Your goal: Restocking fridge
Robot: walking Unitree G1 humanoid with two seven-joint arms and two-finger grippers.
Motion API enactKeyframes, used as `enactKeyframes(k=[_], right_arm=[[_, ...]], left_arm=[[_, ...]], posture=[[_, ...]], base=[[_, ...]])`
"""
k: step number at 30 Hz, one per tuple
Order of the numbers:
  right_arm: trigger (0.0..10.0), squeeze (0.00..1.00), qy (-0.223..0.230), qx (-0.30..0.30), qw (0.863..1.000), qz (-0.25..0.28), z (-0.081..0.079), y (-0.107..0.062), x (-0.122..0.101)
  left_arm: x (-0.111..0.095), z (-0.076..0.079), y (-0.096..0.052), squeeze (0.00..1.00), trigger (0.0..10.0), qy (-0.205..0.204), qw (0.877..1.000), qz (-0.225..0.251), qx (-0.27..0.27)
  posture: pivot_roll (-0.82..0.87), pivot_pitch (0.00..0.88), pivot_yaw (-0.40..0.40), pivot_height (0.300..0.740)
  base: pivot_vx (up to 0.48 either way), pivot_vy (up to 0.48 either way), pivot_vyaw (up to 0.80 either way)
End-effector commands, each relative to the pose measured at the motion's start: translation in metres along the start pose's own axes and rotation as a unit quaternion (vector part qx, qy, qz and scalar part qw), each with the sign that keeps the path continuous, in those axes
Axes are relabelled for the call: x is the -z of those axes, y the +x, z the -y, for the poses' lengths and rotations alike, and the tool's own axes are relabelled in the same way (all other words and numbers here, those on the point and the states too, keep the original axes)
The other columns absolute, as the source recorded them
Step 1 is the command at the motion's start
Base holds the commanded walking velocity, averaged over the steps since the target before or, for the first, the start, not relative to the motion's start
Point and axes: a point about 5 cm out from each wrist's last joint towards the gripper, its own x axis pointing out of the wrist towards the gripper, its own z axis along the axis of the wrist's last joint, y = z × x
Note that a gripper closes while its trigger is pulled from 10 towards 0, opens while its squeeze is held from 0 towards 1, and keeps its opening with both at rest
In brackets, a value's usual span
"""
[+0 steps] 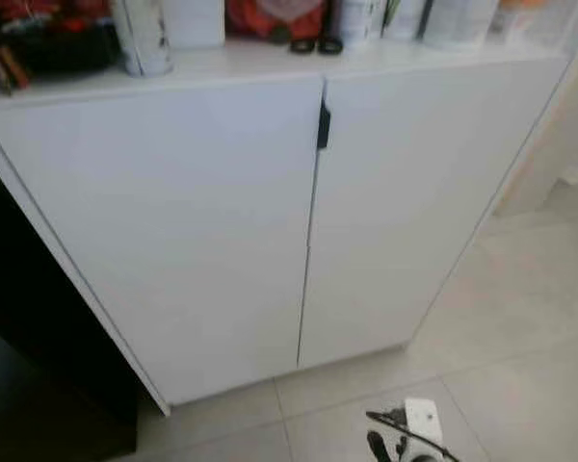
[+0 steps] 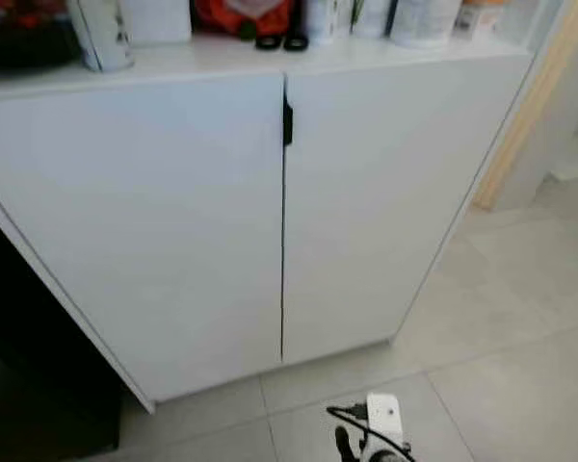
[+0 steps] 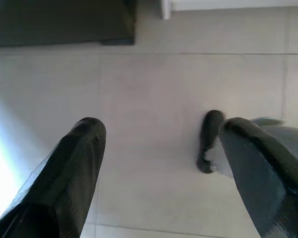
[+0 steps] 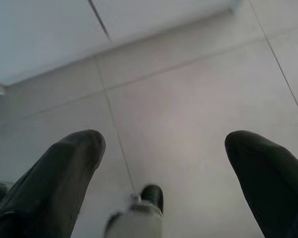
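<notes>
A white two-door cabinet [image 1: 222, 221] stands right in front of me, both doors shut, with a small black handle [image 1: 323, 125] at the top of the seam between them. On its top stand white bottles and cans [image 1: 143, 37] and a red packet [image 1: 275, 17]. My left gripper [image 3: 161, 173] hangs open over the pale tiled floor with nothing between its fingers. My right gripper [image 4: 161, 173] is also open above the tiles, near the cabinet's base, and holds nothing.
A dark piece of furniture [image 1: 29, 366] fills the space left of the cabinet. Pale floor tiles [image 1: 530, 318] stretch to the right, where a wooden door frame [image 2: 525, 106] stands. My right gripper and a cable [image 1: 409, 433] show at the bottom edge.
</notes>
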Motion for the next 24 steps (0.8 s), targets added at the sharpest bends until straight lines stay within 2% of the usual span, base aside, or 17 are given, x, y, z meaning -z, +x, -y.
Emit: enactKeyframes(k=[1, 3, 5, 7, 13, 15, 16, 20, 24], right_arm=[[10.0, 0.00, 0.008, 0.003, 1.000, -0.004, -0.001, 0.000, 0.001], [10.0, 0.00, 0.008, 0.002, 1.000, -0.003, -0.002, 0.000, 0.001], [10.0, 0.00, 0.010, 0.000, 1.000, 0.002, -0.006, 0.001, -0.001], [10.0, 0.00, 0.011, -0.001, 1.000, 0.002, -0.007, 0.001, -0.001], [10.0, 0.00, -0.004, -0.004, 1.000, -0.001, -0.010, 0.002, -0.001], [10.0, 0.00, -0.006, 0.003, 1.000, 0.018, -0.008, 0.002, -0.008], [10.0, 0.00, -0.006, 0.003, 1.000, 0.018, -0.008, 0.002, -0.008], [10.0, 0.00, 0.001, -0.003, 1.000, 0.014, -0.007, 0.002, -0.007], [10.0, 0.00, 0.000, -0.007, 1.000, 0.014, -0.008, 0.002, -0.006]], left_arm=[[0.003, 0.001, -0.001, 0.00, 10.0, 0.017, 1.000, -0.006, -0.003], [0.003, 0.004, 0.000, 0.00, 10.0, 0.023, 1.000, -0.008, -0.001], [-0.001, 0.014, 0.002, 0.00, 10.0, 0.039, 0.999, -0.009, 0.008], [-0.004, 0.018, 0.003, 0.00, 10.0, 0.040, 0.999, -0.007, 0.010], [-0.007, 0.017, 0.004, 0.00, 10.0, 0.035, 0.999, -0.007, 0.008], [-0.008, 0.010, 0.004, 0.00, 10.0, 0.034, 0.999, -0.009, 0.005], [-0.008, 0.010, 0.004, 0.00, 10.0, 0.034, 0.999, -0.009, 0.005], [-0.005, -0.011, 0.002, 0.00, 10.0, 0.028, 1.000, -0.011, -0.005], [-0.002, -0.017, 0.000, 0.00, 10.0, 0.025, 1.000, -0.014, -0.008]], posture=[[-0.04, 0.000, 0.007, 0.740], [-0.04, 0.000, 0.009, 0.740], [-0.04, 0.000, 0.014, 0.740], [-0.05, 0.000, 0.019, 0.740], [-0.05, 0.000, 0.025, 0.740], [-0.05, 0.000, 0.024, 0.740], [-0.05, 0.000, 0.024, 0.740], [-0.04, 0.000, 0.020, 0.740], [-0.04, 0.000, 0.017, 0.740]], base=[[0.000, 0.000, 0.00], [0.000, 0.000, 0.00], [0.000, 0.000, 0.00], [0.000, 0.000, 0.00], [0.000, 0.000, 0.00], [0.000, 0.000, 0.40], [0.000, 0.000, 0.80], [0.000, 0.000, 0.80], [0.000, 0.000, 0.80]])
